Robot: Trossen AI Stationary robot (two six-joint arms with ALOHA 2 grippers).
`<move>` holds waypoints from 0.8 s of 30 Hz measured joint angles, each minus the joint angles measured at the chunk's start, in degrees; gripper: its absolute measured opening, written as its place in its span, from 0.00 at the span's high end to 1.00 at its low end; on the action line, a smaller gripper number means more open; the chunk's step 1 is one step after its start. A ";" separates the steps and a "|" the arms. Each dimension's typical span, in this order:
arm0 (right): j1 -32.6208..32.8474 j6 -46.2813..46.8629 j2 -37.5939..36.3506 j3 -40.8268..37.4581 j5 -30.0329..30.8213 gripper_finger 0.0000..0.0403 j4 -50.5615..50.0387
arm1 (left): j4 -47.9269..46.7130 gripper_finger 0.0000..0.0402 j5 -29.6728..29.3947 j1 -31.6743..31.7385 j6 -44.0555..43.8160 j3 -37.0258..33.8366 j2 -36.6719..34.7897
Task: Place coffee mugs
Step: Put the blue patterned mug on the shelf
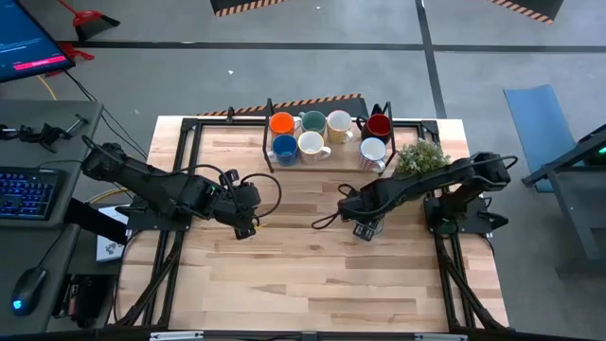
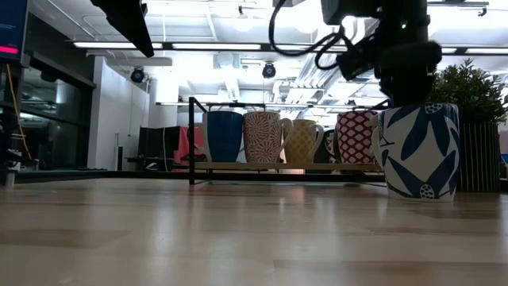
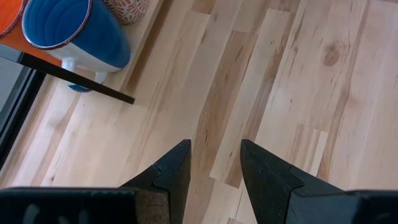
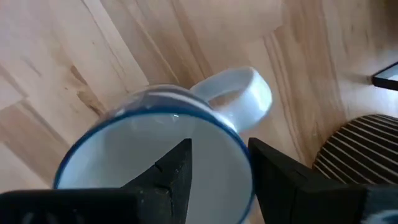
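Observation:
A white mug with blue leaves and a blue rim (image 2: 417,151) stands upright on its base on the table, beside the plant. My right gripper (image 4: 217,155) is open over it from above, one finger inside the mug (image 4: 155,149) and one outside the rim, next to the handle (image 4: 239,96). In the high view the right gripper (image 1: 363,227) hides this mug. Orange (image 1: 281,122), teal (image 1: 312,121), cream (image 1: 339,123), dark red (image 1: 379,124), blue (image 1: 284,146) and two white mugs (image 1: 311,144) sit on the rack shelf. My left gripper (image 1: 248,225) waits open above bare wood (image 3: 214,155). My right gripper straddles the mug's rim (image 4: 239,146) beside the handle, pointing down, with one finger inside and one outside. A gap shows between the inner finger (image 4: 177,168) and the wall. Whether the outer finger touches the rim I cannot tell.
The black-framed rack (image 1: 268,142) runs along the table's far edge. The bushy potted plant (image 1: 419,156) stands at its right end, its ribbed pot (image 4: 360,149) close to the mug. Bare wood (image 1: 303,275) fills the middle and near half of the table.

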 joint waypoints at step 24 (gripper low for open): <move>-0.32 1.95 3.84 0.17 0.09 0.97 8.56 | 0.00 0.68 0.00 0.00 0.02 0.00 0.00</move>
